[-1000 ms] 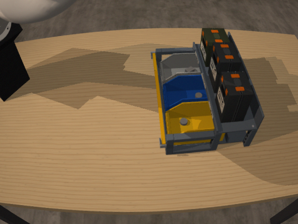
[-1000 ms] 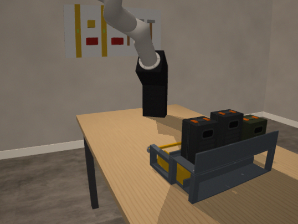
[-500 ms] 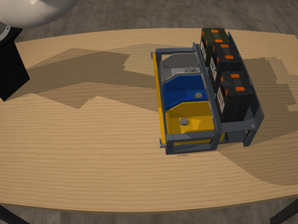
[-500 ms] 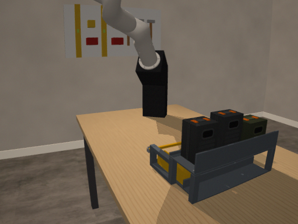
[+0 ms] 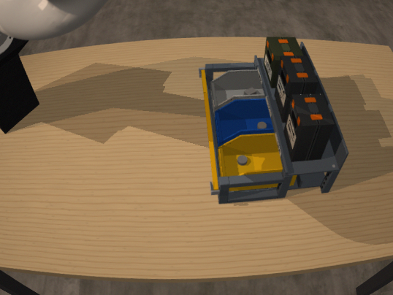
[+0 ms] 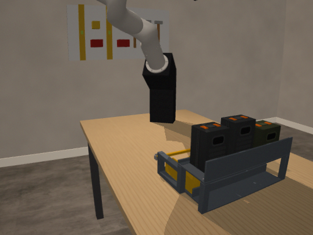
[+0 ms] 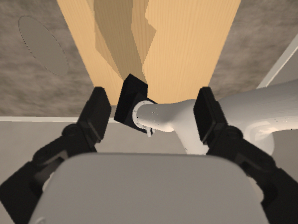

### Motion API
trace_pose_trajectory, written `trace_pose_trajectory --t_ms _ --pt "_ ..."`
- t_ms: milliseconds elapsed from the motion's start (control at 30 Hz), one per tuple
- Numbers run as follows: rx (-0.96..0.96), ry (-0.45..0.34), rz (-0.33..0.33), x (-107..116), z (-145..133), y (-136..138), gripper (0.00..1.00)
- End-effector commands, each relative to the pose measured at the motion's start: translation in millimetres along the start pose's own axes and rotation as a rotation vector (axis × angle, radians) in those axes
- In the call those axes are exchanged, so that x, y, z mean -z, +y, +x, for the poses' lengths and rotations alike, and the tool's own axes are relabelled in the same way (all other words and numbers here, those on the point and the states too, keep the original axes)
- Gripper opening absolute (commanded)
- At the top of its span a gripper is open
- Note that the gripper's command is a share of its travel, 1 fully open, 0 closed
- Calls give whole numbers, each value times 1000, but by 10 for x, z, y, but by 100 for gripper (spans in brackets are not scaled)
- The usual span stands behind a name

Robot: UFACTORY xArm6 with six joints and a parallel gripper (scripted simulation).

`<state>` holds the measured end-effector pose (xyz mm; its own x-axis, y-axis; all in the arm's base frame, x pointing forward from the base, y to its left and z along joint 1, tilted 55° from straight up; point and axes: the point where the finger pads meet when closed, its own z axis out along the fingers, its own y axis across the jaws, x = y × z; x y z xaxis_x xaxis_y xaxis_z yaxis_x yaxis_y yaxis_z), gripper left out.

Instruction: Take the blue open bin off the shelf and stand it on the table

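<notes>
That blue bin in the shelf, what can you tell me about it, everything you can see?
The blue bin is an open-topped tray with smooth, plastic-looking walls and a front cut lower than its sides. It sits level in the dark grey shelf, middle of three, between a grey bin and a yellow bin, close against both. A small grey round part lies on its floor. The hand hangs open, well away and touching nothing.
</notes>
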<state>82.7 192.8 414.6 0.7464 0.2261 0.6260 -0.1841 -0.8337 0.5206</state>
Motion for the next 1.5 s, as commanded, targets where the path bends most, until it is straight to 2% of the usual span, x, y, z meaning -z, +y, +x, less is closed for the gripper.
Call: trace_pose_trajectory --t_ms 0,733,900,1300,1467 --pt "0 0 1 4 0 -3 100" --pt "0 0 1 -21 0 -2 100" --pt "252 46 -42 -24 -26 -501 100" --pt "252 46 -42 -24 -26 -501 100" --pt "503 92 -83 -23 -51 -998 100"
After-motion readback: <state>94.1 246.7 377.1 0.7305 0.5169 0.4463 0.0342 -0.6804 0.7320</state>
